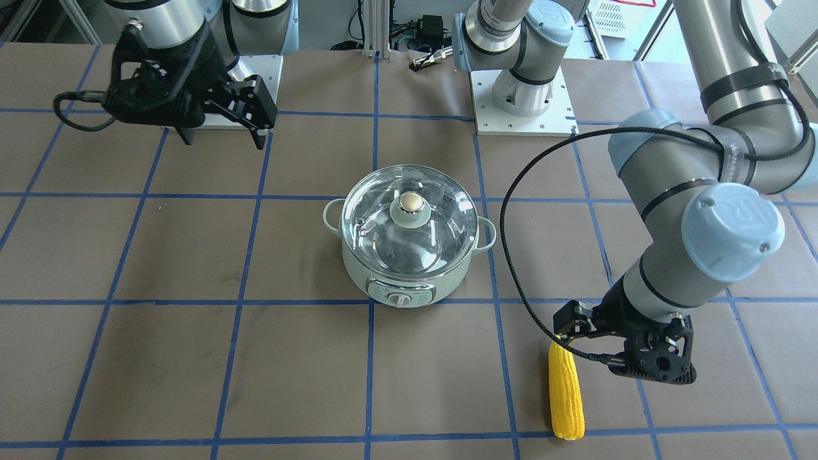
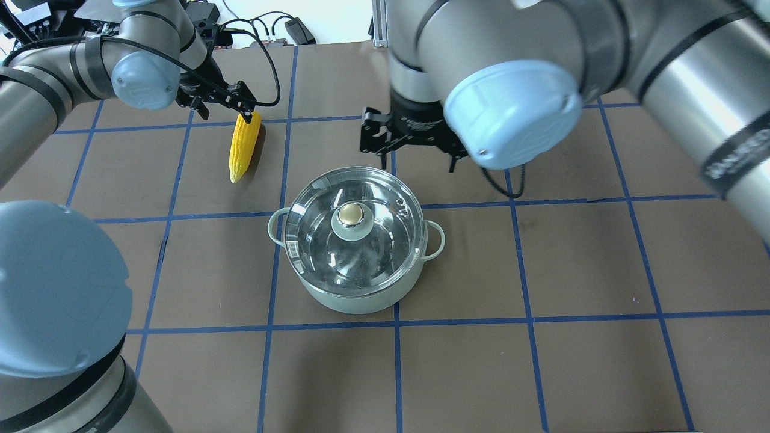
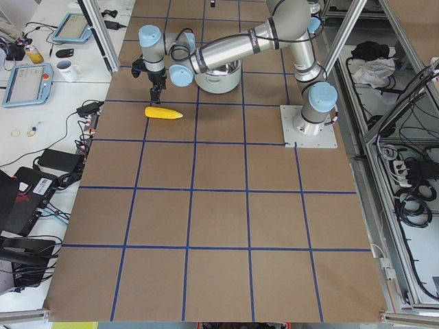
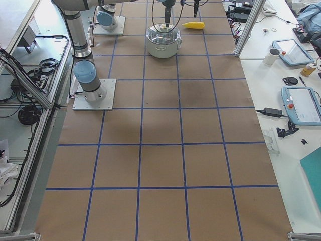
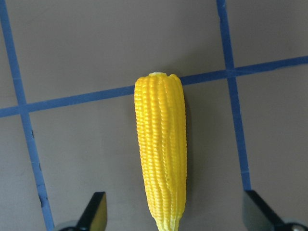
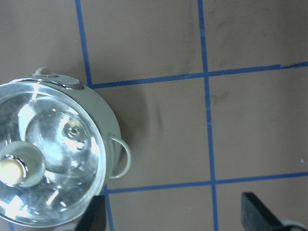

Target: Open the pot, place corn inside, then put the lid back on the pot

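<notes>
Front, overhead — left over corn, right beside pot

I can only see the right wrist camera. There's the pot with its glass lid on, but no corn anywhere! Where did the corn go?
Observer: The corn is lying on the table, on the robot's left of the pot and farther out. It is not touching the pot.
Operator: Is the other arm holding it?
Observer: No. The left gripper hangs above the corn with its fingers open, one on each side, and they are not touching it.
</notes>
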{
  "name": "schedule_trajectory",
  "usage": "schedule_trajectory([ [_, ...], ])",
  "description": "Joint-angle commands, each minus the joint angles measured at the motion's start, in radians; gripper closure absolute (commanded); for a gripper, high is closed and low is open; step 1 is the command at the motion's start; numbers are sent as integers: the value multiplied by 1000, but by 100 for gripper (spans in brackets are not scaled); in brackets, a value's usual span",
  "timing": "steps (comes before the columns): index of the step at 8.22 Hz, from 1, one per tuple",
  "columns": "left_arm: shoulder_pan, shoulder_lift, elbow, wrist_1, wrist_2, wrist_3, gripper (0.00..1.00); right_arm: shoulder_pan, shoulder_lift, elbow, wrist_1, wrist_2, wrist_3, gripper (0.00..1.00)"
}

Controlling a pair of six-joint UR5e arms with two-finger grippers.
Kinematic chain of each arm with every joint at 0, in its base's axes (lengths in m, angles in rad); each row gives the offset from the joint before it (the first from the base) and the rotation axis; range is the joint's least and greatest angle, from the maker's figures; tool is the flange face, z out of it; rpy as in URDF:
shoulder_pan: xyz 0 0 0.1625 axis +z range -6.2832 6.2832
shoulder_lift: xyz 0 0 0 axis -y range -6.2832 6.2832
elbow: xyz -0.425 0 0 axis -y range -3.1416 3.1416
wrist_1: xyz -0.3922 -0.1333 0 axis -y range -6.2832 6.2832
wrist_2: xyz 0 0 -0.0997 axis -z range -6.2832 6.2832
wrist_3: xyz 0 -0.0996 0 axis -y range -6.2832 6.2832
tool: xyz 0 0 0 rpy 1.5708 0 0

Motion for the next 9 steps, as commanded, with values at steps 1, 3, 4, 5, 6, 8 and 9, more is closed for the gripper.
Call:
schedule_trajectory([
  [1, 1, -66, 0, 55, -14, -1, 0, 119, 106, 5, -136, -1, 131, 0],
  [3, 1, -105, 0, 92, -14, -3, 0, 132, 156, 6, -170, 1, 145, 0],
  [4, 1, -117, 1, 100, -13, -3, 0, 141, 166, 11, -176, 3, 165, 0],
  [5, 1, -132, 1, 109, -13, -11, 0, 154, 173, 17, -190, 3, 180, 0],
  [6, 1, -149, 1, 109, -8, -14, 0, 166, 184, 21, -201, 1, 187, 0],
  [8, 1, -161, 1, 109, -11, -15, 5, 168, 190, 26, -205, 1, 188, 1],
  [9, 1, -171, 1, 109, -11, -2, 44, 168, 196, 32, -205, 1, 187, 4],
])
